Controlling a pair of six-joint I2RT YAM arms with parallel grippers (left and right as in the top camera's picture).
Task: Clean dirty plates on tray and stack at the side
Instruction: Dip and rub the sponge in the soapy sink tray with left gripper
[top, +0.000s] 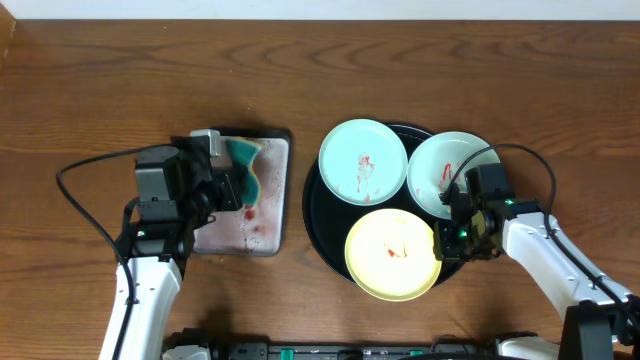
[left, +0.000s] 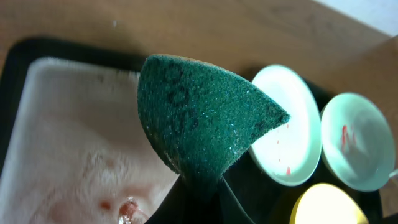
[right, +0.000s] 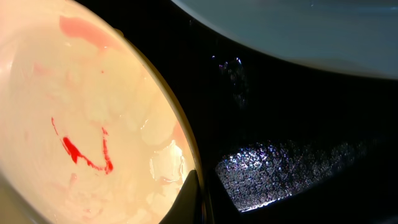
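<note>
Three smeared plates lie in the black tray (top: 322, 222): a mint plate (top: 362, 160) at the back left, a second mint plate (top: 442, 172) at the back right, and a yellow plate (top: 392, 252) in front. My right gripper (top: 447, 238) is shut on the yellow plate's right rim; in the right wrist view one finger lies inside the rim (right: 200, 193) of the yellow plate (right: 81, 124), which has red streaks. My left gripper (top: 232, 185) is shut on a folded green sponge (left: 199, 118) and holds it above the grey tray (top: 262, 225).
The grey rectangular tray (left: 68, 124) has a wet pink film and red blobs. It stands left of the black tray (left: 261, 186). Bare wood tabletop lies to the far left, far right and along the back.
</note>
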